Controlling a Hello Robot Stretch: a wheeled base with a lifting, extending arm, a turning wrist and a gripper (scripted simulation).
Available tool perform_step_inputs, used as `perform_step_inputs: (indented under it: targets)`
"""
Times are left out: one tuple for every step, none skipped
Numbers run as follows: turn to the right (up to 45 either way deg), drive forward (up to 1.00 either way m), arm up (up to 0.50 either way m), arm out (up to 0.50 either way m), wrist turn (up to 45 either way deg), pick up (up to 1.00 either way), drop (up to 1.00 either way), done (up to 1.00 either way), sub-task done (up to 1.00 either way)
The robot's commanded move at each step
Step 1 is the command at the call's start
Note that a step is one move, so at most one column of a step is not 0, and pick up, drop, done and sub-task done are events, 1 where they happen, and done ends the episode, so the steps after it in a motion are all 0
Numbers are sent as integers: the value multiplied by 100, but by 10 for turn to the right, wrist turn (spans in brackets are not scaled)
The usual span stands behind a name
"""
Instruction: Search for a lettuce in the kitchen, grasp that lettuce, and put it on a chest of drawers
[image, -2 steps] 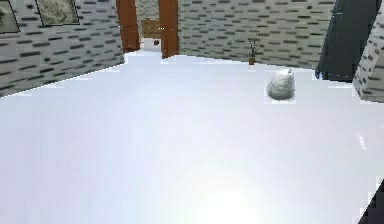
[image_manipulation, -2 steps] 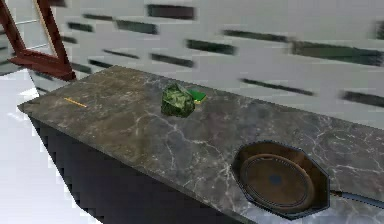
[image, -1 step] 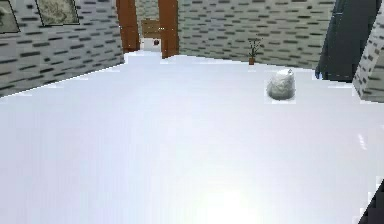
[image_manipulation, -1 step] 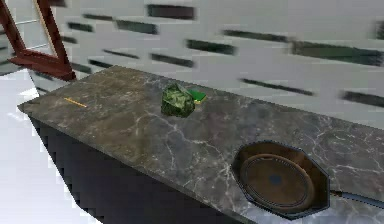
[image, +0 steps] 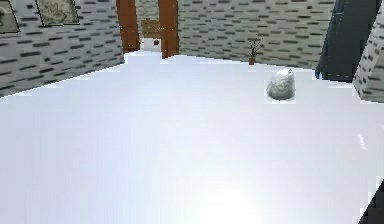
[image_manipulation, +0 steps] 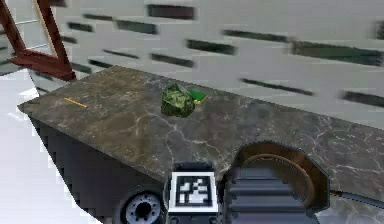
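**Lettuce on dark stone counter, arm low at the near edge**

Arm side view, nearest first:
- Arm (image_manipulation: 262, 196): a dark ribbed block at the bottom edge. A white tag (image_manipulation: 194, 192) with black marks sits on its left.
- Gripper (image_manipulation: 143, 209): just left of the tag, a dark body with a round grey part, cut off by the bottom edge. I can't make out the fingertips, so I can't tell the claw's state or whether it holds anything.
- Brown rim (image_manipulation: 285, 158): round, behind the arm and partly hidden by it. Can't tell what it is.
- Counter (image_manipulation: 120, 130): a flat slab top, grey-brown and marbled, with a plain dark front face below.
- Lettuce (image_manipulation: 180, 99): a green, crumpled, lumpy shape lying on the counter top. It is farther out than the gripper, toward the wall side, and well apart from the brown rim. Counter top lies between it and the gripper.
- Yellow stick (image_manipulation: 75, 102): thin, lying flat on the counter toward the view's left, well apart from the lettuce.
- Red-brown frame (image_manipulation: 38, 50): slanted bars past the counter's left corner.
- Wall (image_manipulation: 250, 30): pale, with short dark dashes like brickwork.

Forward view:
- Floor (image: 150, 140): white and glossy.
- Grey lump (image: 281, 85): rounded and mottled, on the floor right of the middle.
- Plant (image: 254, 50): small and twiggy, near the far wall.
- Dark panel (image: 345, 40): upright and blue-grey, at the right.
- Door frame (image: 127, 25): orange-brown, in the far wall.
- Framed pictures (image: 58, 10): on the left wall.
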Motion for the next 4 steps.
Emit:
perform_step_inputs:
  targets:
    - [0,0,0,38,0,0,0,0,0]
    - [0,0,0,0,450,0,0,0,0]
    - [0,0,0,0,450,0,0,0,0]
    - [0,0,0,0,450,0,0,0,0]
